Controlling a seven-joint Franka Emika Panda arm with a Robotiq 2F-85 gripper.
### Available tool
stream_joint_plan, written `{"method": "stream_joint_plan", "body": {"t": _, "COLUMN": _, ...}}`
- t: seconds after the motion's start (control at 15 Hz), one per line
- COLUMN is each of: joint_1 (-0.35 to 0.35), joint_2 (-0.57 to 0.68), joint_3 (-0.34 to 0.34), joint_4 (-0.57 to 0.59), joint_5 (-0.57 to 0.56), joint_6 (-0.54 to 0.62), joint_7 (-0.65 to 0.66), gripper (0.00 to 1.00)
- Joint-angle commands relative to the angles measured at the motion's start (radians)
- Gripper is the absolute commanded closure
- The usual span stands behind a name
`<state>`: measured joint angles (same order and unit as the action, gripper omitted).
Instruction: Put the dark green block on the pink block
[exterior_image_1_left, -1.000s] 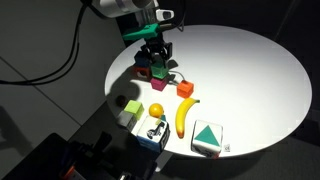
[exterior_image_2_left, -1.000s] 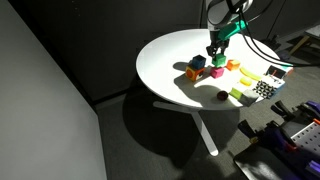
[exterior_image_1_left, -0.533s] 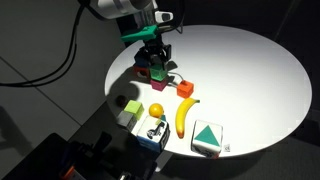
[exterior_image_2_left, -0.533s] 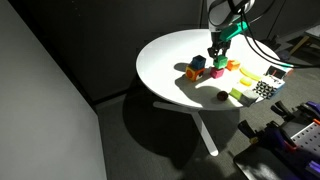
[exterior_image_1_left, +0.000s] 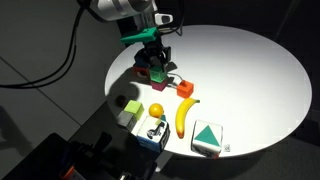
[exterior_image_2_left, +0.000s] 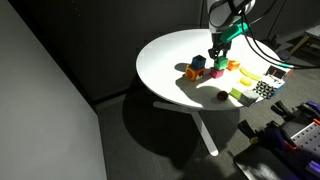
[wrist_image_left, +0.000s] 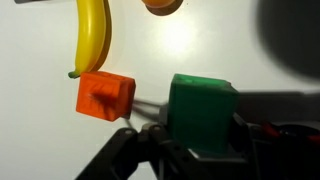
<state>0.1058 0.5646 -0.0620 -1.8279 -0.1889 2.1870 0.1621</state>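
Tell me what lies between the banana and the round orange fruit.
Nothing. The wrist view shows only a bare stretch of white table between the banana and the orange fruit. They do not touch.

In an exterior view the camera sits high and fairly near, looking steeply down on the round white table (exterior_image_1_left: 250, 70), with the banana (exterior_image_1_left: 184, 116) toward its near edge. In an exterior view the camera stands farther back and lower, taking in the table, its pedestal (exterior_image_2_left: 200, 125) and a dark wall (exterior_image_2_left: 50, 70). The wrist view looks straight down from very close, the gripper (wrist_image_left: 200, 140) entering at the bottom edge around the dark green block (wrist_image_left: 203, 100). It shares the banana and the orange-red block (wrist_image_left: 105, 95) with the nearer exterior view.
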Motion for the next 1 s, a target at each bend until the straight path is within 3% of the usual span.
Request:
{"method": "stream_joint_plan", "body": {"t": 0.0, "joint_1": 0.001, "joint_2": -0.037, "joint_3": -0.002, "joint_4": -0.040, "joint_5": -0.025, "joint_6": 0.015, "joint_7": 0.004, "gripper": 0.69}}
{"method": "stream_joint_plan", "body": {"t": 0.93, "joint_1": -0.002, "joint_2": -0.021, "joint_3": -0.004, "joint_4": -0.027, "joint_5": -0.021, "joint_6": 0.029, "joint_7": 0.004, "gripper": 0.69}}
